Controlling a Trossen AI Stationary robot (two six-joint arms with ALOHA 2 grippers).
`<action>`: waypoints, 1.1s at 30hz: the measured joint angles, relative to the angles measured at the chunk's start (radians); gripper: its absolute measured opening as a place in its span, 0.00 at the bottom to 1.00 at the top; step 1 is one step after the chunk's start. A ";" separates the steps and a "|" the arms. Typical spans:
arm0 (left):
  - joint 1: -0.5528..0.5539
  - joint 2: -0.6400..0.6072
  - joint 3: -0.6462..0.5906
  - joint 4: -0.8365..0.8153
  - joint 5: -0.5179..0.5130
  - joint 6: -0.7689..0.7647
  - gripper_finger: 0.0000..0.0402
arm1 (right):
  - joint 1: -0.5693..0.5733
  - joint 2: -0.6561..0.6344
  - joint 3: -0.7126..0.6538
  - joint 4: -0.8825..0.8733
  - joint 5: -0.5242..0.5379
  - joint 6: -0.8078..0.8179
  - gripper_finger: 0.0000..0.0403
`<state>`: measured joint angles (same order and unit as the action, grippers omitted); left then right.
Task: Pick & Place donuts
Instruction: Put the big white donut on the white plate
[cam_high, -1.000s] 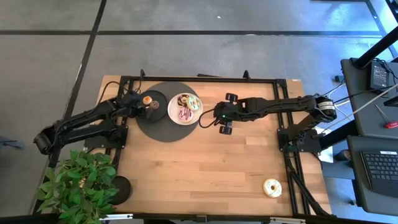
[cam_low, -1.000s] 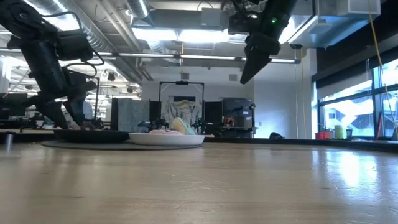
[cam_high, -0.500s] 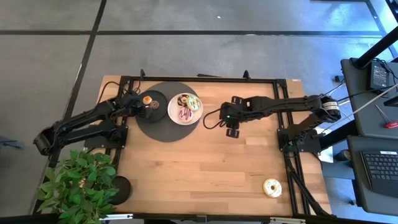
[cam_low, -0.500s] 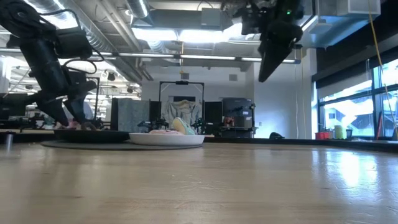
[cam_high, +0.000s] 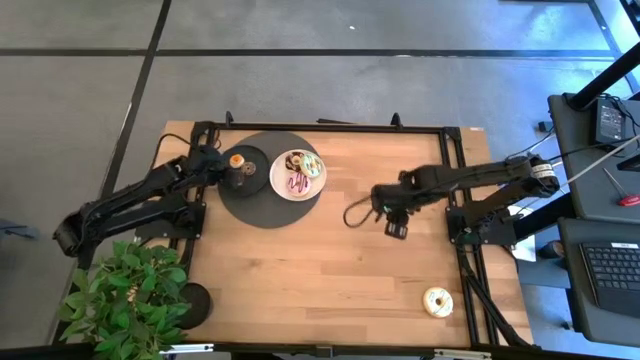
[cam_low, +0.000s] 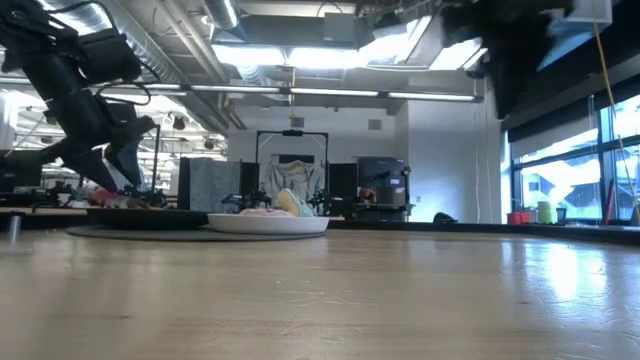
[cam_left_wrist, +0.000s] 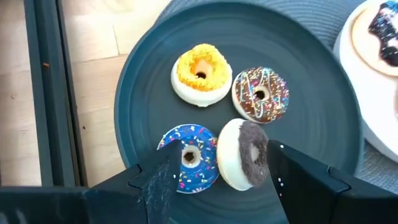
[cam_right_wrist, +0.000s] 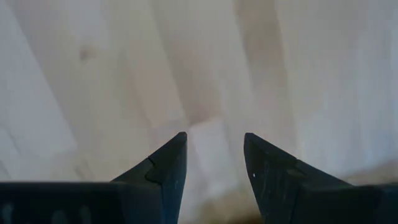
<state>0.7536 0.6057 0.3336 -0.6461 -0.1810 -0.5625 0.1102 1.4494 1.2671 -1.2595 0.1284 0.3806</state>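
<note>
Nearest the front edge of the pale wooden table (cam_high: 320, 250), towards its right corner, a lone cream-yellow iced donut (cam_high: 437, 300) lies flat on the bare wood, well apart from everything else. At the front left corner a leafy green potted plant (cam_high: 125, 300) overhangs the edge, with a small black disc (cam_high: 193, 299) just beside it on the table.

Further in, over the right half of the table, the right gripper (cam_high: 390, 215) hangs above bare wood with nothing between its fingers; in the right wrist view the two dark fingers (cam_right_wrist: 163, 168) stand apart with only blurred wood grain between them, so the claw is open and empty.

Towards the back, left of centre, a large dark round mat (cam_high: 262, 210) carries a round white plate (cam_high: 277, 178) holding a green-iced donut (cam_high: 311, 165) and a pink and chocolate one (cam_high: 298, 183). Touching the plate's left side sits a smaller dark round dish (cam_left_wrist: 149, 93). On it, in the left wrist view, lie an orange-yellow iced donut (cam_left_wrist: 201, 71), a chocolate donut with coloured sprinkles (cam_left_wrist: 260, 93), a blue-iced sprinkled donut (cam_left_wrist: 189, 155) and a cream donut with a dark brown top (cam_left_wrist: 244, 154), tilted up on its edge against the blue one.

The left gripper (cam_left_wrist: 217, 180) hovers just above that dish, its fingers (cam_left_wrist: 158, 180) spread wide either side of the blue and tilted donuts, gripping nothing
</note>
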 joint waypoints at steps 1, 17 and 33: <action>0.000 -0.008 0.000 0.000 0.000 0.000 0.58 | 0.027 0.000 -0.003 -0.022 0.000 0.029 0.40; -0.054 -0.058 0.000 0.291 0.133 0.121 0.58 | 0.539 -0.002 -0.335 0.287 -0.317 0.552 0.40; -0.055 -0.058 0.000 0.307 0.154 0.113 0.57 | 0.866 0.002 -0.357 0.354 -0.196 0.858 0.40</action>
<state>0.6991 0.5472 0.3336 -0.3393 -0.0273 -0.4500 0.9760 1.4517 0.9096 -0.9056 -0.0672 1.2390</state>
